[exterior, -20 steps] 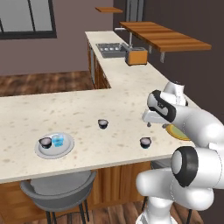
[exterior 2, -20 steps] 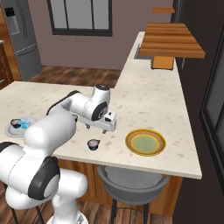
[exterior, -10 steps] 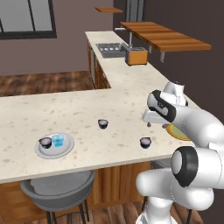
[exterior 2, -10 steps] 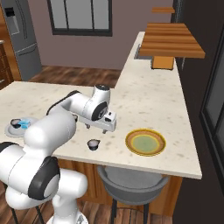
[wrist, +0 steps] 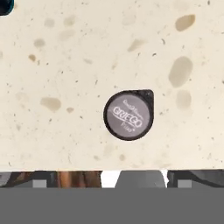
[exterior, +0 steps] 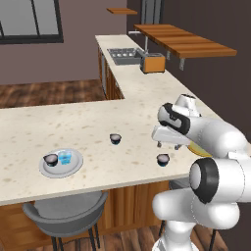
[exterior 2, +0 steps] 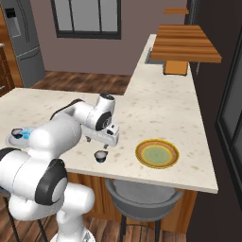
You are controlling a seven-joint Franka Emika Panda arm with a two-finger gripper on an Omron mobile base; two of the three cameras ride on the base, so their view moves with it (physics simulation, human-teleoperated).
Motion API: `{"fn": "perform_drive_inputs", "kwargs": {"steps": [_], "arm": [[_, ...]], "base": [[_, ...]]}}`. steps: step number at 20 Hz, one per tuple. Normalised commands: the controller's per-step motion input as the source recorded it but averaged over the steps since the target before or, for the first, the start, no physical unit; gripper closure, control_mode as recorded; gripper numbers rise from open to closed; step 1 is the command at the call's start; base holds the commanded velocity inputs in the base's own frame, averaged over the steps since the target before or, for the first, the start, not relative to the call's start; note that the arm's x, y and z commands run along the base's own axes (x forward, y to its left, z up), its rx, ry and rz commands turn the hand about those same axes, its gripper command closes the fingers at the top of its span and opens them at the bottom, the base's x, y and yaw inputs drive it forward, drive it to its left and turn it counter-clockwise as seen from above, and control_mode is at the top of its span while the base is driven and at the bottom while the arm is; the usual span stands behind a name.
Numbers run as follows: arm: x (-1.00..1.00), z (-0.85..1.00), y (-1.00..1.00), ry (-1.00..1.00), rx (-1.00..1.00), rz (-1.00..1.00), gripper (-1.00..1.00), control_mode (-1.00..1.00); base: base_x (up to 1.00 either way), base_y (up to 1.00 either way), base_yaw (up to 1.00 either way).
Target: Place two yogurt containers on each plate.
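Note:
One dark yogurt container with a pale lid stands on the counter near its front edge. My gripper hangs open just above it, pointing down, with nothing between the fingers. From the hand camera its grey lid lies almost straight below. A second dark yogurt container stands alone mid-counter. The pale grey plate at the left holds a dark yogurt container and a light blue item. The yellow plate lies bare to the right of the gripper and the near container.
The counter's front edge runs close below the near container, with grey stools under it. A sink and an orange toaster sit far back on the side counter under a wooden shelf.

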Motion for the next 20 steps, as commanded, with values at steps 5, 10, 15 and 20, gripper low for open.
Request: {"fn": "perform_drive_inputs", "kwargs": {"steps": [5,10,15,20], "arm": [[0.18,0.17,0.9,-0.26,-0.07,0.0,-1.0,-1.0],[0.45,0.16,0.81,-0.39,-0.02,0.0,-1.0,-1.0],[0.56,0.07,0.67,-0.2,0.0,0.0,-1.0,-1.0],[0.56,0.04,0.5,-0.02,0.0,0.01,-1.0,-1.0]], "base": [[0.0,0.0,0.0],[0.0,0.0,0.0],[0.0,0.0,0.0],[0.0,0.0,0.0]]}}
